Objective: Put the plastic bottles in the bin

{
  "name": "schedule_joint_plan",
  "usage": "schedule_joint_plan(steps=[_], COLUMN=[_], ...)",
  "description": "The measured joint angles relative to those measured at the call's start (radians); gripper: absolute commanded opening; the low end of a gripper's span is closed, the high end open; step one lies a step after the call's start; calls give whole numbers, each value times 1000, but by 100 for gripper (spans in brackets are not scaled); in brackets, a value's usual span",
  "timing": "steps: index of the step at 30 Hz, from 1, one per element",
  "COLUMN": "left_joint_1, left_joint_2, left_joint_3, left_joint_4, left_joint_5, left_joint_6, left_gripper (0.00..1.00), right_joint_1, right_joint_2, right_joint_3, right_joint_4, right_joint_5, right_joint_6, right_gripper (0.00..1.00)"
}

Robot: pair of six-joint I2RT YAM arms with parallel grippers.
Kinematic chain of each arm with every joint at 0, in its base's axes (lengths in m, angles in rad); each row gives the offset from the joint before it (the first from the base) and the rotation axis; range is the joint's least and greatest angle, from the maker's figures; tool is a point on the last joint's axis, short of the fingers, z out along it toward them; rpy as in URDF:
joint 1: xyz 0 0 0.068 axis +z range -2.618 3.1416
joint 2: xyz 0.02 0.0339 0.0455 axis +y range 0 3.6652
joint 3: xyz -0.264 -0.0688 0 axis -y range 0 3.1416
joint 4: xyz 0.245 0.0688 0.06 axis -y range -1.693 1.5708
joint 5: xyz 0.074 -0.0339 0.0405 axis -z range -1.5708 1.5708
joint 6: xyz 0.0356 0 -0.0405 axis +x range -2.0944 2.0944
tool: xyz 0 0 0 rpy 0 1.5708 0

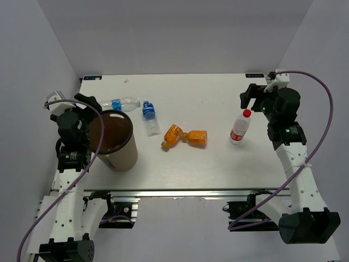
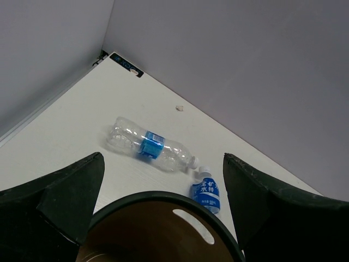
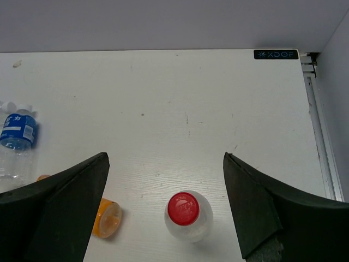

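Standing upright by the left edge of the counter (image 1: 218,164), the bin (image 1: 124,157) has the left end effector (image 1: 87,102) hanging above its far rim, fingers spread wide with nothing between them. Around mid-counter the tilted orange bottle (image 1: 173,135) and the second orange bottle (image 1: 197,137) lie on their sides almost end to end. Toward the right edge the red-capped bottle (image 1: 240,126) stands upright, with the right end effector (image 1: 250,98) just beyond it, likewise spread and empty. Farther back, the nearer blue-labelled bottle (image 1: 150,115) lies just beside the bin's far right side, and the farther blue-labelled bottle (image 1: 122,103) lies beyond the bin toward the far-left corner.
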Motion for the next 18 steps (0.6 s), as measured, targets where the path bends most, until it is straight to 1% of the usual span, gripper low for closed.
schedule_joint_plan(steps=[4,8,18], left_joint_1=[0,0,0], left_joint_2=[-28,2,24], left_joint_3=[-31,-32,-60], left_joint_4=[7,7,12], left_joint_5=[-2,3,13], left_joint_6=[2,10,23], left_gripper=[98,98,98], right_joint_1=[36,77,146], right_joint_2=[-19,-8,106], right_joint_3=[1,1,0], right_joint_4=[-48,-95,-163], right_joint_5=[32,86,264], right_joint_6=[3,3,4], right_gripper=[89,89,89])
